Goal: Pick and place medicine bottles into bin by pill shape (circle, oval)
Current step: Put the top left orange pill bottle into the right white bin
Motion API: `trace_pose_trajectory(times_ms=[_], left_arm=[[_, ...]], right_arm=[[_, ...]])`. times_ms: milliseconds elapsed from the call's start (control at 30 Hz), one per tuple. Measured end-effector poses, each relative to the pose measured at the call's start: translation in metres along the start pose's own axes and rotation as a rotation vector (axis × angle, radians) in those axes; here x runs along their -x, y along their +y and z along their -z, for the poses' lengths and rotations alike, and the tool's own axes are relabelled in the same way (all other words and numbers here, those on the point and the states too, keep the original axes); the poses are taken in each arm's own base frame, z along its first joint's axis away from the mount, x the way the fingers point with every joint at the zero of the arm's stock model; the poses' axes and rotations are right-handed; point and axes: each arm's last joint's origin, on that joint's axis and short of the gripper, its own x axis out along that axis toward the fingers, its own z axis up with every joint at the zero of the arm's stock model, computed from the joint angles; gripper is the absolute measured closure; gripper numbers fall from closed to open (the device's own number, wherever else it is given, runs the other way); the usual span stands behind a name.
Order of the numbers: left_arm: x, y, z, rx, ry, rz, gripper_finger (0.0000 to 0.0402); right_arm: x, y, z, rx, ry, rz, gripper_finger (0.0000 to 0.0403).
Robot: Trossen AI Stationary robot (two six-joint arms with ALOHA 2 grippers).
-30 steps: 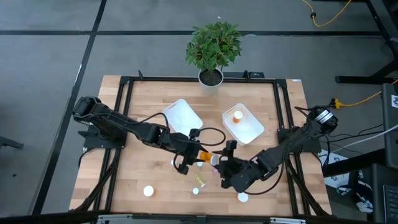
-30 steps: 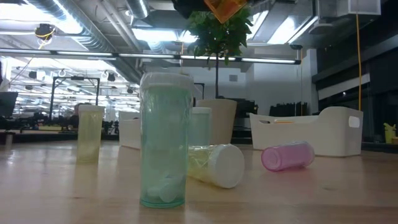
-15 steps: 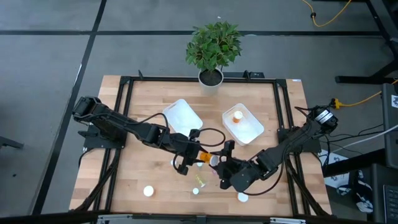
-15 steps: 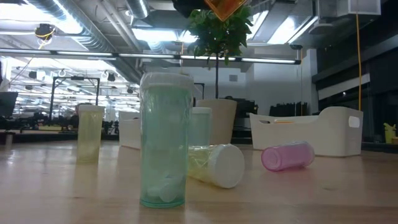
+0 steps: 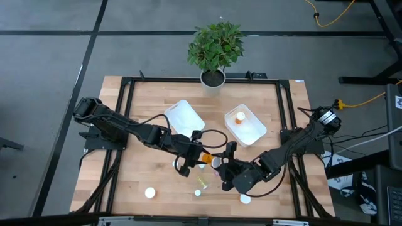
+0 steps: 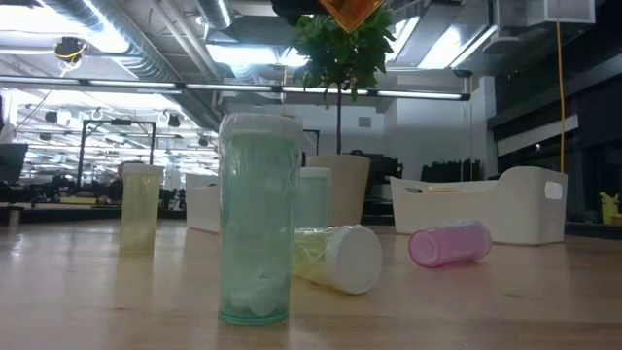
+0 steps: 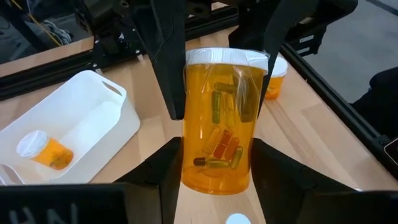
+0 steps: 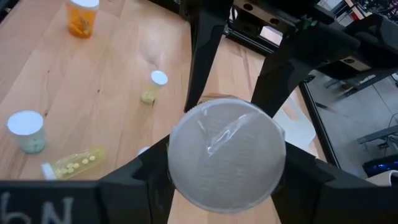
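Observation:
An orange medicine bottle (image 7: 217, 124) with a white cap (image 8: 227, 155) and oblong capsules inside hangs above the table's middle (image 5: 209, 158). My two grippers meet at it from opposite ends. My left gripper (image 5: 200, 154) is shut on its base end and my right gripper (image 5: 222, 164) on its cap end. In the low view only the bottle's bottom (image 6: 350, 12) shows, high above the tabletop. Another orange bottle (image 5: 239, 116) stands on the floor of the right white bin (image 5: 251, 132). The left bin (image 5: 184, 117) stands beside it. My left gripper pinches the orange body near its base (image 7: 186, 158) between its two fingers, coming from the table's left and slanting down. The bottle is lifted clear, cap pointing away toward the other arm. My right gripper has the cap end (image 8: 180, 165) between its two fingers, one on either side. It comes from the table's right and near side, along the bottle's axis, facing the cap's flat top.
Loose bottles stand or lie on the table near the front: a teal one upright (image 6: 255, 219), a yellow-green one on its side (image 6: 335, 255), a pink one on its side (image 6: 449, 243), a pale yellow one upright (image 6: 141, 206). A potted plant (image 5: 215, 47) stands at the far edge.

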Motion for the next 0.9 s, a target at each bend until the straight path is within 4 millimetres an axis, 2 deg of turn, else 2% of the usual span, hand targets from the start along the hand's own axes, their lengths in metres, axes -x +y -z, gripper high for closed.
trace_pose_trajectory(times_ms=[267,567,733,900], left_arm=[[0.0,-0.002,0.0,0.018,0.002,-0.021,0.024],[0.0,0.0,0.005,0.042,0.056,-0.073,0.0183],[0.004,0.002,0.015,0.058,0.163,-0.166,0.0169],[0.007,0.004,0.022,0.095,0.241,-0.253,0.0168]], right_arm=[[0.0,0.0,0.0,-0.001,-0.001,0.001,0.0204],[0.002,-0.003,0.005,0.022,0.041,0.055,0.0205],[0.011,-0.014,0.012,-0.04,0.101,0.071,0.02],[0.03,-0.035,0.025,-0.105,0.209,0.143,0.0205]])
